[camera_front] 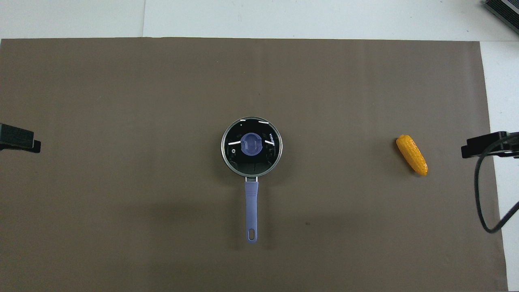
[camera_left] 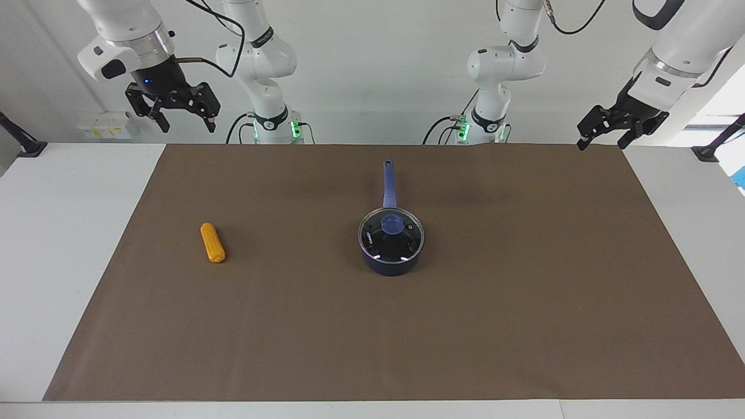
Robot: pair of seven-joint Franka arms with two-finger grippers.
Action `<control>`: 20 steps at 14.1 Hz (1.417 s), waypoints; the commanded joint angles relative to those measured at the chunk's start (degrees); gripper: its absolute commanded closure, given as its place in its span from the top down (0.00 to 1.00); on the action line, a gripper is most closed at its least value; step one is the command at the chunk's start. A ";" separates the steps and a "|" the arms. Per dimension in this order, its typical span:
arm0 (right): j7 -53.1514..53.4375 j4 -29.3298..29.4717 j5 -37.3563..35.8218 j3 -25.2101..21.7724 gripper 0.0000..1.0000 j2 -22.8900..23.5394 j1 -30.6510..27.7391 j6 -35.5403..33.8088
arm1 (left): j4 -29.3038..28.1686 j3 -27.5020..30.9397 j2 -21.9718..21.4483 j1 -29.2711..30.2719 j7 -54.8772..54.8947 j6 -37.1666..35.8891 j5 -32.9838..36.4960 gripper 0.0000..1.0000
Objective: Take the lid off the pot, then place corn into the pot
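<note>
The pot stands in the middle of the brown mat, its long blue handle pointing toward the robots. The lid sits shut on it, blue knob on top; it also shows in the overhead view. The corn lies on the mat toward the right arm's end, well apart from the pot, and also shows in the overhead view. My right gripper hangs open and empty, high over the middle of its end's side edge. My left gripper hangs open and empty, high over the middle of the other side edge.
The brown mat covers most of the white table. A black cable hangs from the right gripper over the mat's edge. Black clamp stands sit at the table's near corners.
</note>
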 commanded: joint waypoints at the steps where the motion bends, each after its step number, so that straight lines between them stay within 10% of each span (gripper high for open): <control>1: -1.24 0.53 0.88 0.08 1.00 0.27 -0.58 0.41 | 0.55 -0.11 -0.11 0.27 1.27 -1.15 -0.25 1.00; 20: -1.24 0.53 0.97 0.08 1.00 0.27 -0.58 0.41 | -1.29 -0.73 -0.47 -0.78 1.01 -0.88 -0.16 1.00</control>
